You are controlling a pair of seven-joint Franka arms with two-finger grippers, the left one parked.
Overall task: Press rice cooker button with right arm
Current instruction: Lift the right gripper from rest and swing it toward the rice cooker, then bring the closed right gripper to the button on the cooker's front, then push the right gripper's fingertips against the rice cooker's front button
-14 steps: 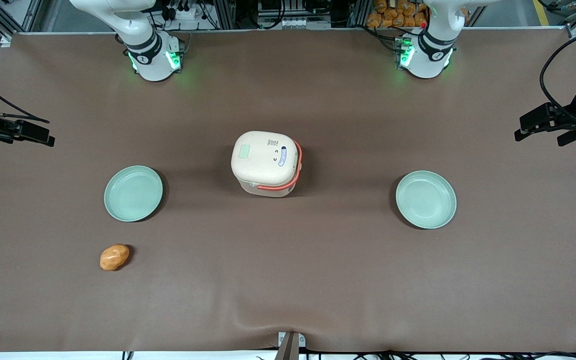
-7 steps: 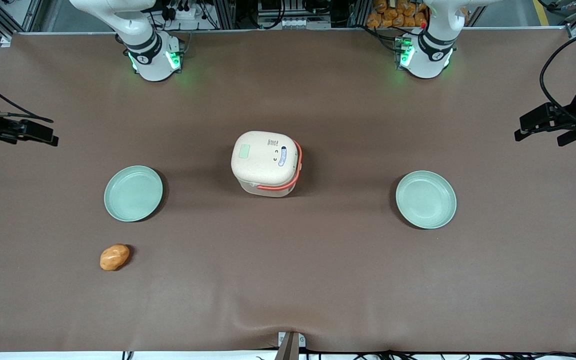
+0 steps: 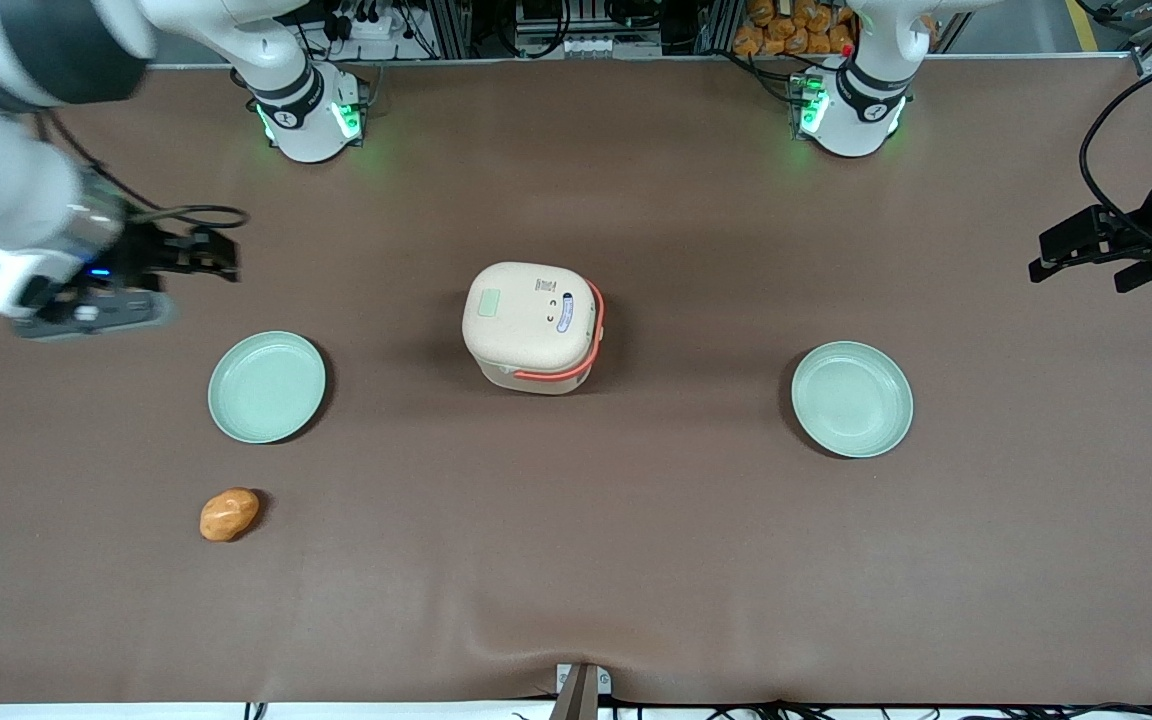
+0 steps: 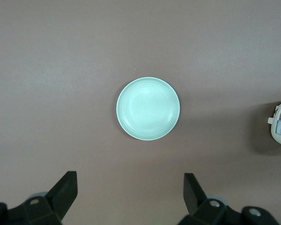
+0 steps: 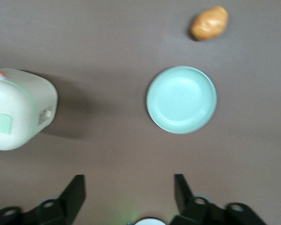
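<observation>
The cream rice cooker (image 3: 533, 325) with its orange-red handle band stands at the middle of the table, lid shut. The small pale-green button (image 3: 488, 303) lies flush on the lid, on the side toward the working arm. The right arm (image 3: 6, 110) reaches in over the working arm's end of the table. Its black gripper (image 3: 221, 258) is open and empty, well apart from the cooker and a little farther from the front camera than the nearby green plate. The right wrist view shows the open gripper (image 5: 129, 183), the cooker (image 5: 18, 110) and the button (image 5: 4, 123).
A green plate (image 3: 267, 387) and an orange-brown potato (image 3: 229, 514) lie toward the working arm's end; both show in the right wrist view, plate (image 5: 181, 99) and potato (image 5: 209, 22). A second green plate (image 3: 852, 399) lies toward the parked arm's end.
The right arm has swung in from the table's edge toward the cooker, so its gripper is now much farther over the table. The cooker, plates and potato have not moved.
</observation>
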